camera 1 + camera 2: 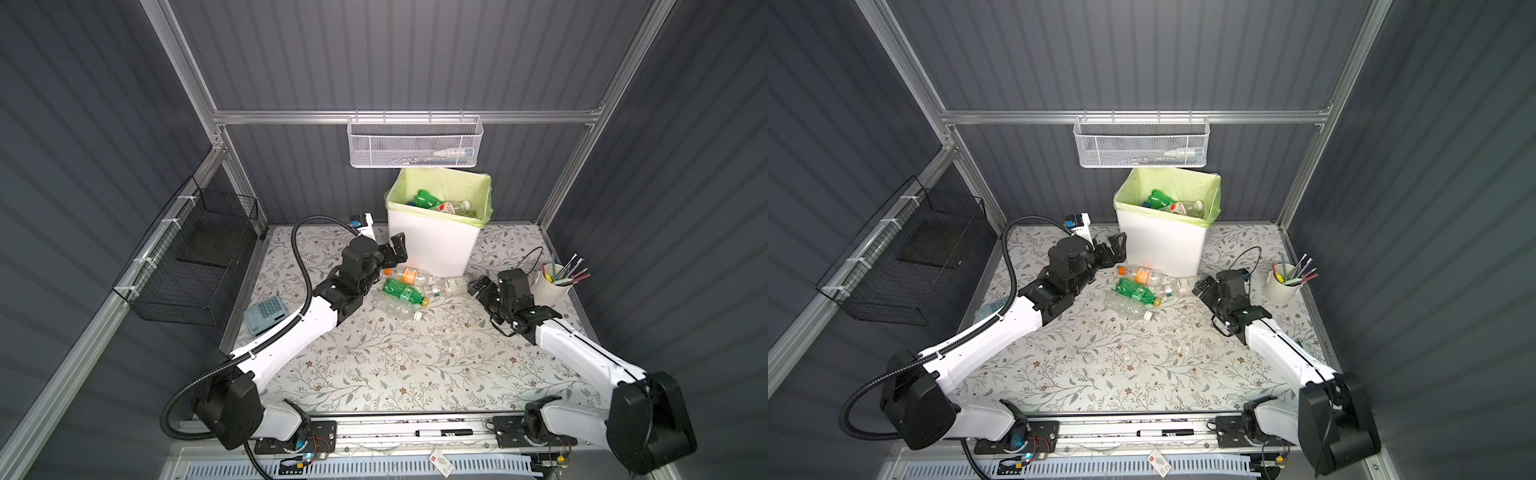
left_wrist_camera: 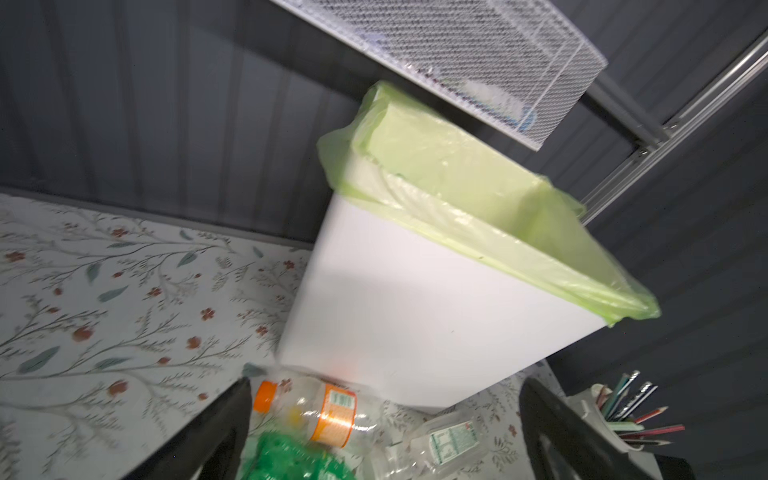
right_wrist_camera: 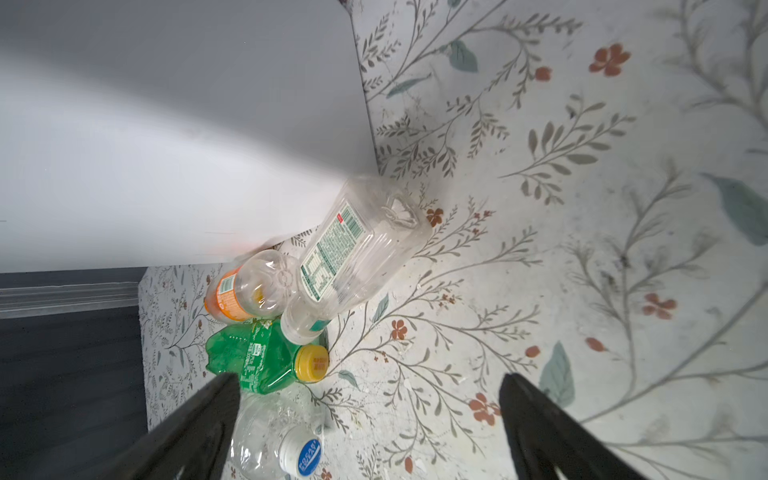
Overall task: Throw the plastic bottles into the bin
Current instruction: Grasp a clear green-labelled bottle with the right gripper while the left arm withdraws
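Note:
The white bin [image 1: 432, 245] with a pale green bag stands at the back of the table; a green bottle [image 1: 428, 198] and a clear one with a red label [image 1: 453, 206] lie in it. Several plastic bottles lie in front of it: an orange-capped one [image 1: 409, 274], a green one [image 1: 403, 291], a clear white-capped one [image 1: 395, 306] and a clear square one [image 1: 453, 284]. My left gripper [image 1: 395, 249] is open and empty by the bin's left corner, above the orange-capped bottle [image 2: 328, 411]. My right gripper [image 1: 480, 286] is open and empty, just right of the square bottle [image 3: 353, 249].
A white mesh basket [image 1: 415, 143] hangs on the back rail above the bin. A black wire basket [image 1: 195, 266] hangs on the left wall. A calculator [image 1: 266, 313] lies at the left edge, a white cup of pencils [image 1: 552, 282] stands at the right edge.

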Robot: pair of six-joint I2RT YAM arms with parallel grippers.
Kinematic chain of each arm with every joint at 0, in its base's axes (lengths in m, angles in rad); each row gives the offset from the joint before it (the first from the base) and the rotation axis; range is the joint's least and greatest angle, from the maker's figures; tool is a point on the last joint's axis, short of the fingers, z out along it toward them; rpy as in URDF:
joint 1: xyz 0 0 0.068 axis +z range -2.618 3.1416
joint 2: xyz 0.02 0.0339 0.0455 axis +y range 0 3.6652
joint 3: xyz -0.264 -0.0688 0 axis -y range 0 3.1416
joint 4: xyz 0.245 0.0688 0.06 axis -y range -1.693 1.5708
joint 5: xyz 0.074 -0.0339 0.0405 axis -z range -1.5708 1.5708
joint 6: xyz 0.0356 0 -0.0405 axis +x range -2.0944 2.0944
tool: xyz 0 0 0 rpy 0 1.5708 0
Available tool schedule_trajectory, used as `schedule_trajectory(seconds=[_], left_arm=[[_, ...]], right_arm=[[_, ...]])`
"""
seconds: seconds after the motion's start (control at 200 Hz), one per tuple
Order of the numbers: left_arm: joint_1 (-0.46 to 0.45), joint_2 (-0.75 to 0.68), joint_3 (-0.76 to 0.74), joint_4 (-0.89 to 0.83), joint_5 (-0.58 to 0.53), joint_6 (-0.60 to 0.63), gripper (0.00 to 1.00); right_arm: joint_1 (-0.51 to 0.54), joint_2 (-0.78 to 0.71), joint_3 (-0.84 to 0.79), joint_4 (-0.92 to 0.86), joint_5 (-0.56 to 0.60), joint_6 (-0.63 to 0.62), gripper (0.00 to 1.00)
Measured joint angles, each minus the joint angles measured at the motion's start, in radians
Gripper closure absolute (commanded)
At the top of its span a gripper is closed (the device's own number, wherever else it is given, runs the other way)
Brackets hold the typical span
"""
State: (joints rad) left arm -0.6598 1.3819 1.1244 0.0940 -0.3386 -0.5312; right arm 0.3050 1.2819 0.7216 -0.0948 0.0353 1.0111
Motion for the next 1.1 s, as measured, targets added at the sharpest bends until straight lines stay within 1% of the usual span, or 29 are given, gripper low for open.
schedule_trajectory(seconds=[0.14, 0.38, 0.625, 0.91, 1.025, 1.1], left_arm=[[0.019, -0.066, -0.099, -0.065, -0.041, -0.003, 0.0], [0.02, -0.158, -0.258, -0.156, -0.083, -0.018, 0.0], [0.02, -0.203, -0.328, -0.225, -0.111, -0.035, 0.0], [0.02, -0.221, -0.354, -0.235, -0.119, -0.053, 0.0], [0.02, -0.221, -0.362, -0.237, -0.119, -0.058, 0.0], [0.02, -0.223, -0.367, -0.237, -0.122, -0.061, 0.0]], right_arm=[[0.032, 0.137, 0.085, -0.006, 0.042, 0.085, 0.01], [0.051, 0.29, 0.21, -0.014, 0.074, 0.184, 0.01], [0.064, 0.424, 0.331, -0.063, 0.093, 0.214, 0.01], [0.065, 0.535, 0.415, -0.125, 0.109, 0.209, 0.01], [0.065, 0.563, 0.425, -0.145, 0.111, 0.184, 0.08], [0.064, 0.567, 0.425, -0.146, 0.11, 0.155, 0.17]])
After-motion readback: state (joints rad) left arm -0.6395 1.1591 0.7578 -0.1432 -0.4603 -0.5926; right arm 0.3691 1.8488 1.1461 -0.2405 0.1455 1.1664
